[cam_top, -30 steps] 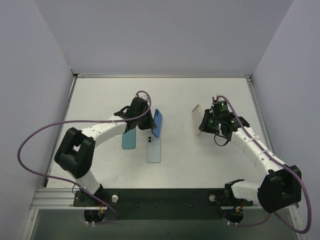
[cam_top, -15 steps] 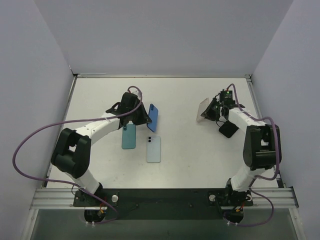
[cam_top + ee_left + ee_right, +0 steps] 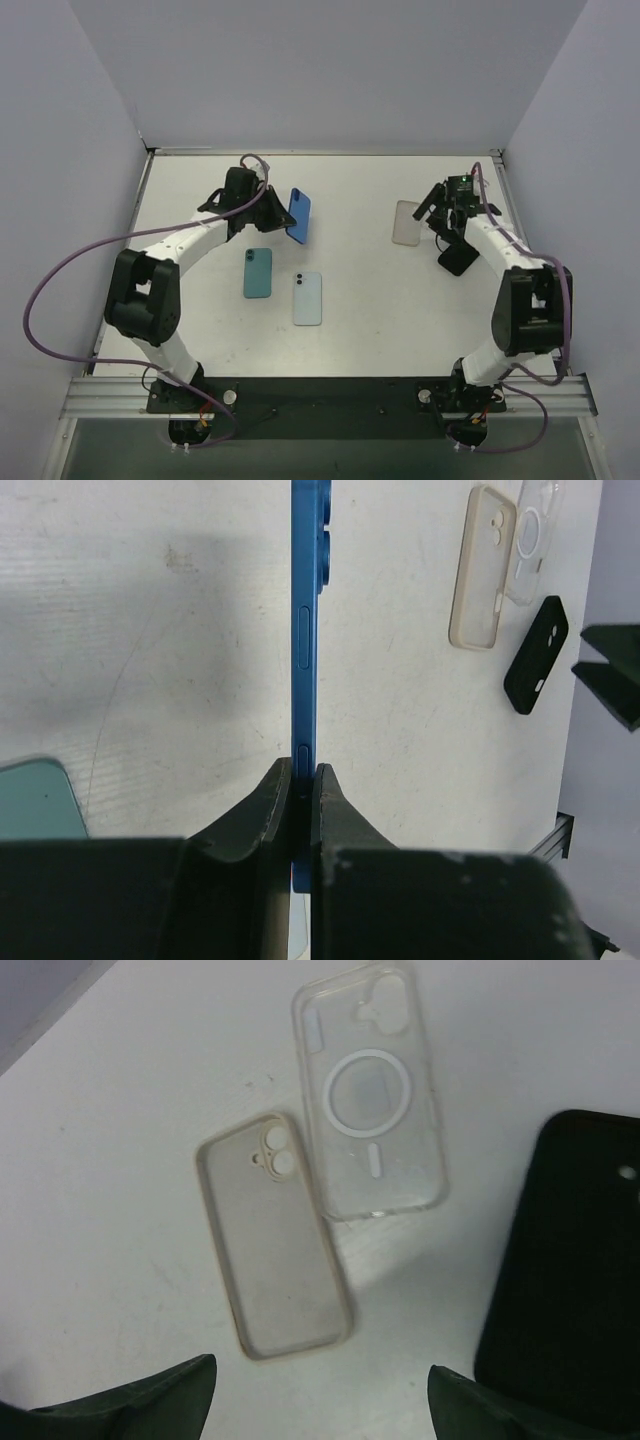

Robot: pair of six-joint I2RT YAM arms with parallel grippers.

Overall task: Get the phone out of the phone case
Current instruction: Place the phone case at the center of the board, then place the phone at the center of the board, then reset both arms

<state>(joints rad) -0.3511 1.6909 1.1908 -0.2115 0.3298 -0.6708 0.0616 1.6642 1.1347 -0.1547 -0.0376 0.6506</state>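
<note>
No writing, brand or number is legible anywhere. The blue phone point(image 3: 305, 630) shows a bare edge and its back. The clear case point(image 3: 368, 1090) carries a ring mark, apparently without letters.

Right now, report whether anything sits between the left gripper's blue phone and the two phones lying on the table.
Nothing visible does. The blue phone, pinched edge-on in the left gripper, is apart from the teal phone and the white phone; only bare table lies between.

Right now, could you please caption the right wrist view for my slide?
Open right tool above beige case, clear case and black case lying flat.
</note>
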